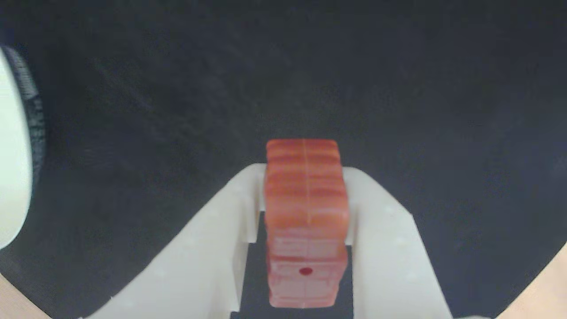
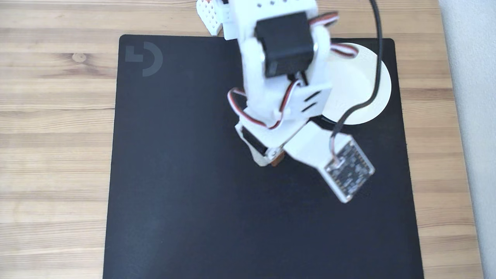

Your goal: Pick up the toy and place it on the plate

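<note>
In the wrist view the toy [image 1: 304,212], a reddish-orange ribbed block with a small dark hole on its near face, sits between my two white fingers [image 1: 212,248]. My gripper [image 1: 305,177] is shut on the toy, both fingers pressing its sides. The white plate [image 1: 13,150] with a dark band on its wall shows at the left edge of that view. In the fixed view my gripper [image 2: 273,159] is over the middle of the black mat, a sliver of the toy [image 2: 278,159] peeks out below it, and the plate [image 2: 360,85] lies up and to the right, partly hidden by the arm.
A black mat [image 2: 193,193] covers the wooden table [image 2: 54,116]. The arm's white body and a black cable [image 2: 376,58] cross over the plate. A small circuit board [image 2: 348,170] on the wrist juts out to the right.
</note>
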You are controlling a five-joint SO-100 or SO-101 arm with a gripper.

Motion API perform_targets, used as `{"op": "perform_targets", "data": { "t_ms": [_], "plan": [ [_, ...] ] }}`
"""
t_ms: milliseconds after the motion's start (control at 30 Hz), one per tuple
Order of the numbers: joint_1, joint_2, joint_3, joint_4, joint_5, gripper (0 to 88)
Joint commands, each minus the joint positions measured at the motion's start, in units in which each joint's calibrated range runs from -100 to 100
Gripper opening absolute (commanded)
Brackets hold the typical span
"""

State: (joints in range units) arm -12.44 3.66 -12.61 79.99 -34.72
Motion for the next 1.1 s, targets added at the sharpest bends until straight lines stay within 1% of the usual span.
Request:
{"op": "perform_targets", "data": {
  "t_ms": [0, 233, 267, 367, 467, 567, 700, 733, 867, 933, 1067],
  "plan": [
    [-5.2, -10.1, -3.6, 0.5, 0.7, 2.6],
    [-12.8, -17.9, -0.8, 0.4, 0.7, 2.6],
    [-15.5, -20.7, 2.7, -0.1, 0.6, 2.6],
    [-19.4, -25.1, 9.4, -1.9, 0.4, 2.6],
    [-24.0, -33.5, 23.7, -12.9, 0.6, 2.6],
    [-26.7, -40.2, 34.5, -19.6, 0.6, 2.6],
    [-30.4, -49.4, 53.6, -30.2, 0.6, 2.6],
    [-31.8, -53.5, 61.2, -34.6, 0.6, 2.6],
    [-34.2, -59.7, 72.8, -42.2, 0.6, 2.6],
    [-35.7, -62.7, 82.4, -48.5, 0.6, 2.6],
    [-38.3, -64.3, 90.4, -52.2, 0.2, 2.6]
  ]
}}
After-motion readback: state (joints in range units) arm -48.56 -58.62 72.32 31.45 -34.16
